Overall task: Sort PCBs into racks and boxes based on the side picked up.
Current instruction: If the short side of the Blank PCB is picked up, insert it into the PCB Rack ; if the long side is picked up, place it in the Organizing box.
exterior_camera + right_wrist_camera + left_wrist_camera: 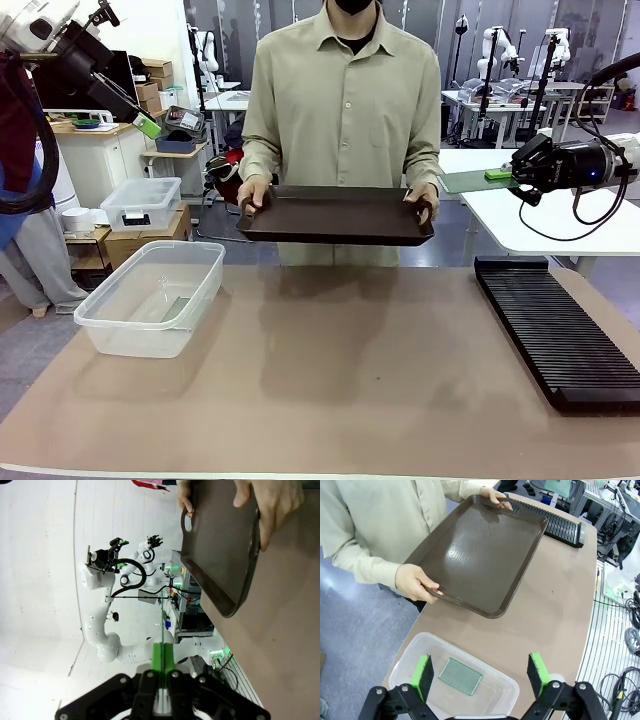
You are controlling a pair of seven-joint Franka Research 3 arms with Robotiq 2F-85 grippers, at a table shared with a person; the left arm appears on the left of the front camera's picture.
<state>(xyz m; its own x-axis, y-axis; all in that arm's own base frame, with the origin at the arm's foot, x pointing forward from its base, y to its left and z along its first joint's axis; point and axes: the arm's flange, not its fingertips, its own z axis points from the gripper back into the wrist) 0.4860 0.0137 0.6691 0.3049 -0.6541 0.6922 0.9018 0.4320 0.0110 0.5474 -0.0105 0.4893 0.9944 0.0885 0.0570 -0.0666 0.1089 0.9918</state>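
Our left hand (480,670) hangs wide open over the box (436,639), where one PCB (460,676) lies flat. Our right hand (500,176) pinches the other PCB (462,182) by its edge, up near the far end of the rack (560,335).

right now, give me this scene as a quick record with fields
left gripper: open, empty, raised high at the table's left
right gripper: shut on the held PCB, level, beyond the rack's far end
clear tub: table's left, with the boxed PCB flat inside
rack: black, slotted, table's right, slots look empty
tray: dark brown, empty, in the person's hands above the far edge
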